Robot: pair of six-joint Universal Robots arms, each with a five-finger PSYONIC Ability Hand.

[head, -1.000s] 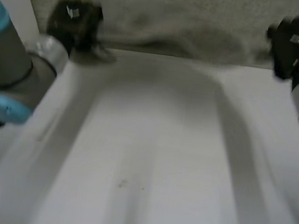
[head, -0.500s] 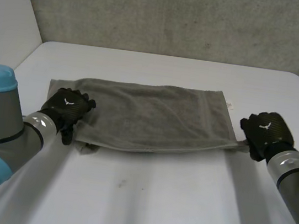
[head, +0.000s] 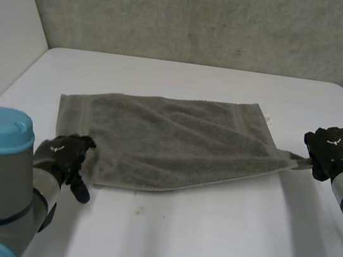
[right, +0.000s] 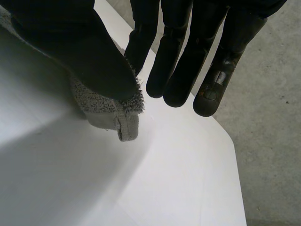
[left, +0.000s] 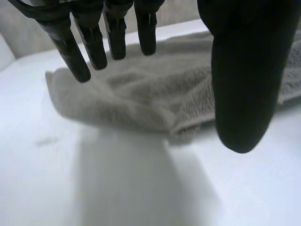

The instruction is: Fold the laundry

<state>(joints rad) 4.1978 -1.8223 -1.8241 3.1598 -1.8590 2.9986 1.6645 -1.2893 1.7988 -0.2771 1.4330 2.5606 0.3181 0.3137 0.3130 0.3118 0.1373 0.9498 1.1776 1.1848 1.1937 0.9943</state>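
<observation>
Towel (head: 170, 141) spread on white table (head: 206, 242), tiny white tag (head: 267, 118) at far right corner, unreadable. Right hand (head: 333, 150) thumb-pinching right corner. Left hand (head: 62, 158) by near-left corner, fingers straight and spread.

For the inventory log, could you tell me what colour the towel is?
The towel is plain grey, best seen in the head view.
</observation>
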